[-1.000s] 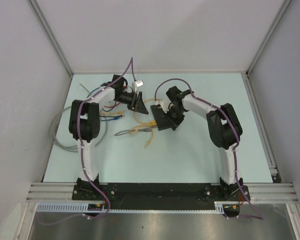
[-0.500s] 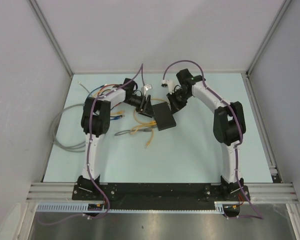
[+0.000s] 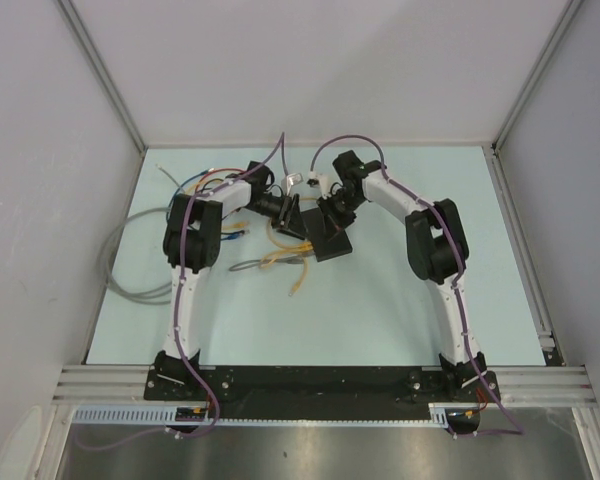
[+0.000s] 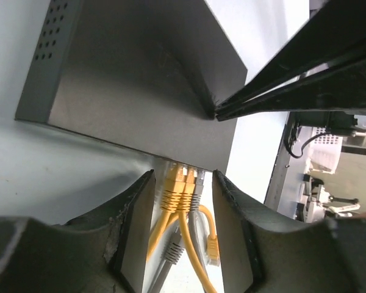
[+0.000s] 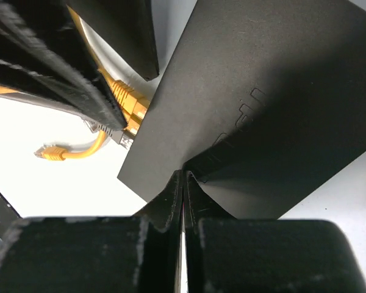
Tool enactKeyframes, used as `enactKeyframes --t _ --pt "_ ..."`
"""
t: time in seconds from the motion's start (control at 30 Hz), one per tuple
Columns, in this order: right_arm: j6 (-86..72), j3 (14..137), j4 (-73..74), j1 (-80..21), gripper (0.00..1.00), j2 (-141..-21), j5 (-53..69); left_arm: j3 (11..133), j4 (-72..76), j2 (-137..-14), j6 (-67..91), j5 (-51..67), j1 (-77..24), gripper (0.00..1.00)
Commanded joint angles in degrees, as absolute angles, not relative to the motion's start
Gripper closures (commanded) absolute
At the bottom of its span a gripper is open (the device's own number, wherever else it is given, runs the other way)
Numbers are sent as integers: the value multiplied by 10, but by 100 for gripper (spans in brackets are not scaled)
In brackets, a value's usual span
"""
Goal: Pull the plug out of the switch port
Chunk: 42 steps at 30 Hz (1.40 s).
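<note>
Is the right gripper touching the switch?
Touching. In the left wrist view the tip of the right gripper meets its own shadow on the switch.

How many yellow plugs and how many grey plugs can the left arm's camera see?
Yellow plugs: 3 (2 in the switch, 1 loose)
Grey plugs: 2 (1 in the switch, 1 loose)
Total: 5

Switch (image 5: 262,91) is recorded as smooth matt black; yellow plugs (image 4: 177,183) as glossy plastic; table (image 3: 380,310) as matt.
</note>
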State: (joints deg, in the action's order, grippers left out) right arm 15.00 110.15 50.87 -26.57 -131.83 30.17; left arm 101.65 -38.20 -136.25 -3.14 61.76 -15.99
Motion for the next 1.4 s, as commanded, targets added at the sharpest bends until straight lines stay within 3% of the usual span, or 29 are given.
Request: enactKeyframes --t 0.0,1.13,1.37 --pt "154 1069 509 -270 100 -1349 252 1010 -379 -1377 -23 645 -158 53" --pt "178 995 496 -314 100 -1315 208 1032 -373 -1440 -4 666 -176 67" --pt "182 997 495 -322 100 -1317 201 1035 -362 -1443 23 670 -169 75"
